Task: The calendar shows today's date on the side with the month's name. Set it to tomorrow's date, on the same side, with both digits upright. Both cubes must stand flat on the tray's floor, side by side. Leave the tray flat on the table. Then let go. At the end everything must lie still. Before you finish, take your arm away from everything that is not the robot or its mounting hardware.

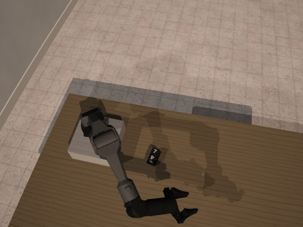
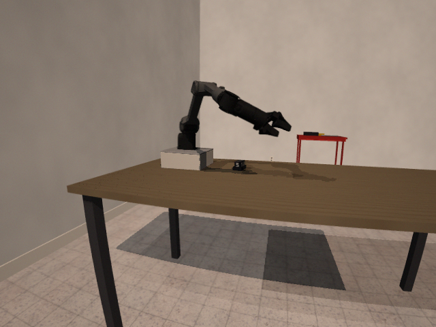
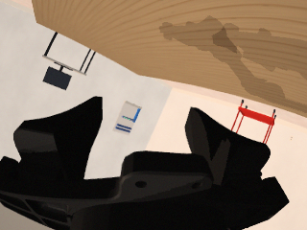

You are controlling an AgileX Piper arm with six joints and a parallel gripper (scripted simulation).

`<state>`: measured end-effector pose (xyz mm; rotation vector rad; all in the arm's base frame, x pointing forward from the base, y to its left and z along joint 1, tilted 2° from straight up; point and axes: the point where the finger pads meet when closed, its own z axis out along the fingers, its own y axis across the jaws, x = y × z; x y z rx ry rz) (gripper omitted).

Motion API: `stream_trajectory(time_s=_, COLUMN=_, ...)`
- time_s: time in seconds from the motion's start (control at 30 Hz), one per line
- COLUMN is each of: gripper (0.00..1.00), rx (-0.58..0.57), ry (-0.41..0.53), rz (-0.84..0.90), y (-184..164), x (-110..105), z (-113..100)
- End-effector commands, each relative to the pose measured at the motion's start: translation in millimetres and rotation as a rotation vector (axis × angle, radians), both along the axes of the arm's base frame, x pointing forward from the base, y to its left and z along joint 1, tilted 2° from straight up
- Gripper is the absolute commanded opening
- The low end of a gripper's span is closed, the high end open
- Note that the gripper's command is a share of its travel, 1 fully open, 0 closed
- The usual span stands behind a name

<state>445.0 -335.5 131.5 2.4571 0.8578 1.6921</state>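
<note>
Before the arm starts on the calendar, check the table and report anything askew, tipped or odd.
Nothing stands out. The calendar sits flat on the table beside the arm's white pedestal, its two cubes side by side in the tray. The gripper hangs well above the table, fingers open and empty.

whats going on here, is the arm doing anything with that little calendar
Not yet. The arm is raised over the table with its end effector wide open and holding nothing. The calendar, two digit cubes in a dark tray, sits untouched on the table near the arm's white base block. From above its top faces read 7 and 4.
</note>
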Motion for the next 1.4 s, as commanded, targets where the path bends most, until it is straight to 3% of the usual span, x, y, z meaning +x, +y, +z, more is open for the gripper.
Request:
stream_trajectory(time_s=0.0, gripper=1.0, rx=-0.047, ry=0.02, rz=0.042, y=12.7, x=1.2, z=-0.5)
stream_trajectory(time_s=0.17, gripper=1.0, rx=-0.237, ry=0.106, rz=0.24, y=64.7, x=-2.2, z=-11.4)
stream_trajectory(time_s=0.3, gripper=1.0, rx=-0.456, ry=0.183, rz=0.489, y=118.3, x=-18.1, z=-22.6)
stream_trajectory(time_s=0.4, gripper=1.0, rx=-0.467, ry=0.186, rz=0.502, y=120.6, x=-19.1, z=-23.1)
stream_trajectory(time_s=0.43, gripper=1.0, rx=-0.554, ry=0.21, rz=0.607, y=139.4, x=-28.6, z=-26.9)
stream_trajectory(time_s=0.53, gripper=1.0, rx=-0.643, ry=0.23, rz=0.72, y=157.3, x=-39.9, z=-30.5)
stream_trajectory(time_s=0.57, gripper=1.0, rx=-0.73, ry=0.246, rz=0.832, y=172.8, x=-52.0, z=-33.5)
stream_trajectory(time_s=0.6, gripper=1.0, rx=-0.734, ry=0.247, rz=0.838, y=173.6, x=-52.6, z=-33.6)
stream_trajectory(time_s=0.7, gripper=1.0, rx=-0.894, ry=0.267, rz=1.056, y=198.0, x=-77.8, z=-38.0)
stream_trajectory(time_s=0.9, gripper=1.0, rx=-1.141, ry=0.274, rz=1.42, y=224.1, x=-120.7, z=-41.5)
stream_trajectory(time_s=0.97, gripper=1.0, rx=-1.141, ry=0.274, rz=1.42, y=224.1, x=-120.7, z=-41.5)
stream_trajectory(time_s=1.17, gripper=1.0, rx=-1.369, ry=0.255, rz=1.795, y=235.7, x=-161.5, z=-40.7)
stream_trajectory(time_s=1.37, gripper=1.0, rx=-1.411, ry=0.249, rz=1.869, y=236.3, x=-168.3, z=-40.1)
